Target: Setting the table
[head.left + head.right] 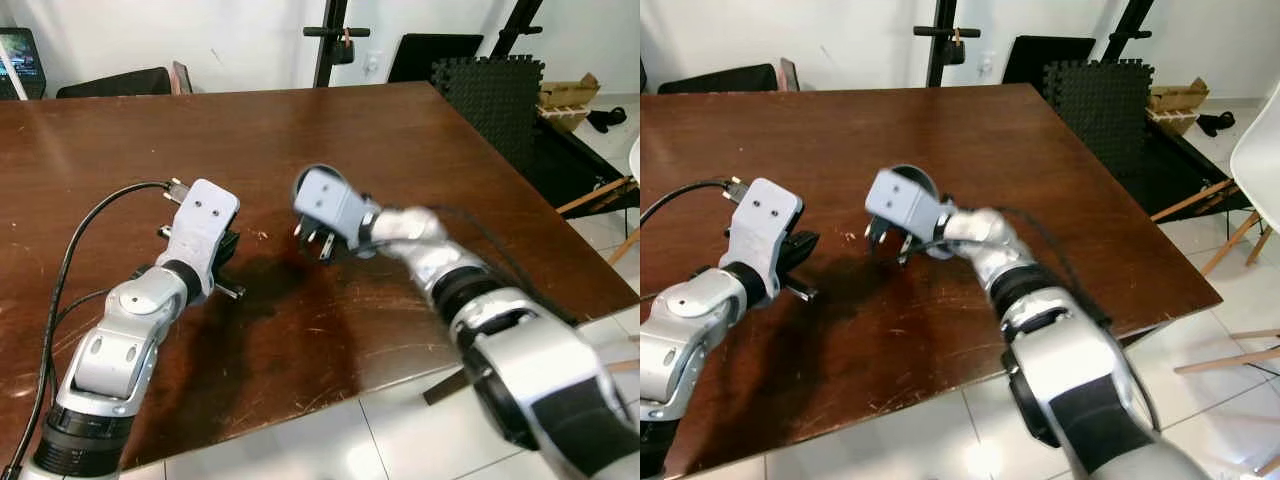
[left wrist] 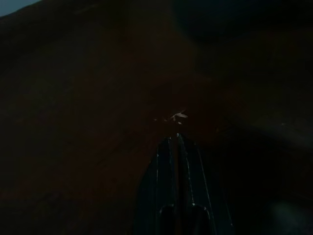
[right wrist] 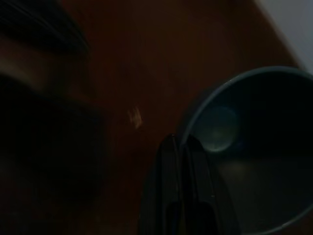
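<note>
From our left eye we look down on a dark brown table (image 1: 300, 130) with a scuffed top. Our left gripper (image 1: 228, 262) sits low over the near left part of it, and our right gripper (image 1: 318, 243) reaches in from the right toward the middle. Behind the right wrist block a grey rim of a mug (image 1: 312, 172) peeks out. Past the table's far edge stand a black post (image 1: 330, 40) and dark foam mats (image 1: 490, 85), with a cardboard box (image 1: 568, 100) far right on the tiled floor (image 1: 300, 450).

From our right eye the scene is the same. A white chair (image 1: 1262, 160) shows at the right edge. The mug's rim curves over the right wrist near the table's middle, and the two grippers are close but apart.

Our left wrist view is very dark. The two black fingers (image 2: 178, 186) lie pressed together, pointing at the bare wood, where a small pale scratch (image 2: 178, 116) sits just beyond the tips.

Our right wrist view is dark too. Its fingers (image 3: 182, 191) are closed on the mug's rim, one inside and one outside. The round grey mug lies beside them with a faint shine at its bottom.
</note>
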{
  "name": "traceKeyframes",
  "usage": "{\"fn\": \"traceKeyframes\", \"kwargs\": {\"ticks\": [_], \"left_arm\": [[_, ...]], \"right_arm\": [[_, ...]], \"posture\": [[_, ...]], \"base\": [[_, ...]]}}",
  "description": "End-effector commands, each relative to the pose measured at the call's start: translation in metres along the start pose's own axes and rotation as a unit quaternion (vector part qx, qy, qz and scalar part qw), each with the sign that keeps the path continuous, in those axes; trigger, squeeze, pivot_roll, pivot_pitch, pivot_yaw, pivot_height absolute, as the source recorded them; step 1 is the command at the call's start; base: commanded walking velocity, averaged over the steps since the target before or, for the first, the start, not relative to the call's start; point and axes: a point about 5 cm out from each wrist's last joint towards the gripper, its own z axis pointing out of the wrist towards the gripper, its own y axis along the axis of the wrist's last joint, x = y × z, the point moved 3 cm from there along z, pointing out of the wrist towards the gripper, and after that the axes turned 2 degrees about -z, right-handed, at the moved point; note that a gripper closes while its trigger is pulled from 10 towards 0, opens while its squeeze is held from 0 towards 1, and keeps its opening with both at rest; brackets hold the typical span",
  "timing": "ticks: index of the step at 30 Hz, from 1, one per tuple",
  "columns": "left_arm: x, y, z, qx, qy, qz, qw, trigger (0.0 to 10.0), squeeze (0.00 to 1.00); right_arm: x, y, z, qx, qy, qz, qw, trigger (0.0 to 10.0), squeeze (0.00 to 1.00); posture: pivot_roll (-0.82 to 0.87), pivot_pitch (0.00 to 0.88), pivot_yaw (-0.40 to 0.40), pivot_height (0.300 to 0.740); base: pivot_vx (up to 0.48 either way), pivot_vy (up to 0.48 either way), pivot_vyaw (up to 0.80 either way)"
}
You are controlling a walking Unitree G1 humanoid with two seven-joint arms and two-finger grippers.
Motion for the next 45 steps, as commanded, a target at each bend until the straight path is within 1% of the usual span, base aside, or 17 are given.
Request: {"fn": "traceKeyframes", "kwargs": {"ticks": [1, 5, 6, 9, 10, 13, 17, 20, 21, 24, 27, 32, 34, 35, 38, 44, 45], "left_arm": [[0.001, -0.001, 0.001, 0.001, -0.008, -0.006, 1.000, 10.0, 0.00], [0.025, 0.017, -0.005, -0.021, -0.042, 0.004, 0.999, 10.0, 0.00], [0.025, 0.017, -0.005, -0.021, -0.042, 0.004, 0.999, 10.0, 0.00], [0.043, 0.034, -0.020, -0.029, -0.107, 0.079, 0.991, 10.0, 0.00], [0.043, 0.034, -0.020, -0.029, -0.107, 0.079, 0.991, 10.0, 0.00], [0.059, 0.039, -0.040, 0.000, -0.170, 0.145, 0.975, 10.0, 0.00], [0.061, 0.035, -0.051, 0.025, -0.206, 0.162, 0.965, 10.0, 0.00], [0.055, 0.025, -0.057, 0.040, -0.230, 0.158, 0.959, 10.0, 0.00], [0.047, 0.017, -0.061, 0.049, -0.255, 0.152, 0.954, 10.0, 0.00], [0.041, 0.013, -0.063, 0.051, -0.271, 0.145, 0.950, 10.0, 0.00], [0.032, 0.005, -0.066, 0.056, -0.295, 0.133, 0.945, 10.0, 0.00], [0.027, 0.003, -0.066, 0.055, -0.303, 0.125, 0.943, 10.0, 0.00], [0.014, -0.002, -0.063, 0.046, -0.311, 0.107, 0.943, 10.0, 0.00], [0.011, -0.002, -0.062, 0.043, -0.312, 0.102, 0.944, 10.0, 0.00], [0.007, -0.001, -0.060, 0.036, -0.313, 0.093, 0.944, 10.0, 0.00], [0.002, -0.001, -0.060, 0.032, -0.316, 0.086, 0.944, 10.0, 0.00], [0.001, -0.001, -0.061, 0.031, -0.316, 0.084, 0.944, 10.0, 0.00]], "right_arm": [[0.001, 0.016, -0.004, -0.038, 0.044, -0.025, 0.998, 10.0, 0.00], [0.021, 0.023, -0.018, -0.059, 0.157, -0.076, 0.983, 10.0, 0.00], [0.021, 0.023, -0.018, -0.059, 0.157, -0.076, 0.983, 10.0, 0.00], [0.040, 0.012, -0.017, -0.050, 0.200, -0.088, 0.975, 10.0, 0.00], [0.040, 0.012, -0.017, -0.050, 0.200, -0.088, 0.975, 10.0, 0.00], [0.064, 0.002, -0.010, -0.046, 0.233, -0.099, 0.966, 10.0, 0.00], [0.083, 0.002, -0.009, -0.050, 0.266, -0.118, 0.955, 10.0, 0.00], [0.096, 0.009, -0.012, -0.064, 0.304, -0.128, 0.942, 10.0, 0.00], [0.104, 0.015, -0.017, -0.071, 0.335, -0.151, 0.927, 10.0, 0.00], [0.107, 0.017, -0.020, -0.066, 0.352, -0.181, 0.916, 10.0, 0.00], [0.109, 0.011, -0.025, -0.035, 0.370, -0.259, 0.892, 10.0, 0.00], [0.108, 0.006, -0.027, -0.014, 0.375, -0.297, 0.878, 10.0, 0.00], [0.106, -0.009, -0.031, 0.039, 0.385, -0.362, 0.848, 10.0, 0.00], [0.106, -0.012, -0.031, 0.048, 0.386, -0.370, 0.844, 10.0, 0.00], [0.106, -0.014, -0.031, 0.061, 0.385, -0.377, 0.840, 10.0, 0.00], [0.100, -0.010, -0.027, 0.053, 0.371, -0.347, 0.859, 10.0, 0.02], [0.098, -0.007, -0.024, 0.042, 0.363, -0.331, 0.870, 10.0, 0.86]], "posture": [[0.10, 0.256, -0.058, 0.740], [0.09, 0.255, -0.047, 0.740], [0.09, 0.255, -0.047, 0.740], [0.09, 0.255, -0.040, 0.740], [0.09, 0.255, -0.040, 0.740], [0.10, 0.253, -0.036, 0.740], [0.11, 0.252, -0.033, 0.740], [0.11, 0.252, -0.034, 0.740], [0.10, 0.251, -0.034, 0.740], [0.10, 0.252, -0.034, 0.740], [0.10, 0.253, -0.032, 0.740], [0.10, 0.254, -0.030, 0.740], [0.09, 0.255, -0.028, 0.740], [0.09, 0.255, -0.028, 0.740], [0.09, 0.255, -0.029, 0.740], [0.09, 0.251, -0.030, 0.740], [0.09, 0.251, -0.030, 0.740]], "base": [[0.000, 0.000, 0.00], [0.000, 0.000, 0.00], [0.000, 0.000, 0.00], [0.000, 0.000, 0.00], [0.000, 0.000, 0.00], [0.000, 0.000, 0.00], [0.000, 0.000, 0.00], [0.000, 0.000, 0.00], [0.000, 0.000, 0.00], [0.000, 0.000, 0.00], [0.000, 0.000, 0.00], [0.000, 0.000, 0.00], [0.000, 0.000, 0.00], [0.000, 0.000, 0.00], [0.000, 0.000, 0.00], [0.000, 0.000, 0.00], [0.000, 0.000, 0.00]]}}
